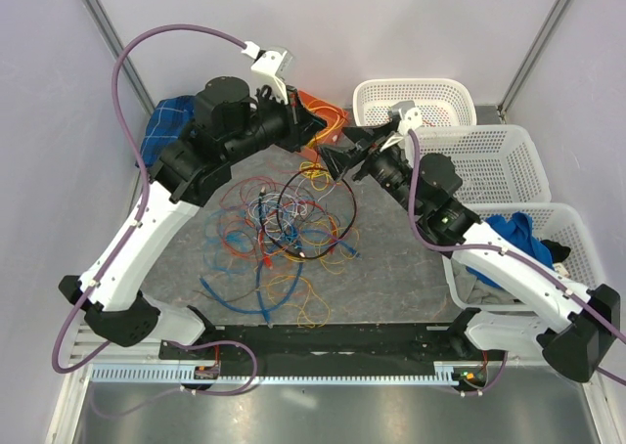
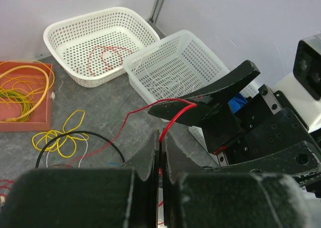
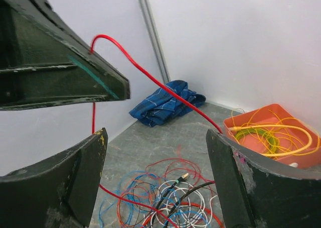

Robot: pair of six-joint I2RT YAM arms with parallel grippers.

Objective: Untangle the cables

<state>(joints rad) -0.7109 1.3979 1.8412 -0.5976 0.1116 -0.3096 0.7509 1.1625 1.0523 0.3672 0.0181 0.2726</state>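
Note:
A tangle of cables in red, blue, white, black, orange and yellow lies on the grey table in the middle. My left gripper is above its far edge. In the left wrist view this gripper is shut on a red cable that rises from the pile. The red cable arches over one finger of my right gripper. My right gripper is open and empty, just right of the left one. In the right wrist view the red cable crosses above the tangle.
An orange tray with yellow cables stands at the back. Three white baskets line the right side; the nearest holds a blue cloth. Another blue cloth lies back left. A loose yellow cable lies near the tray.

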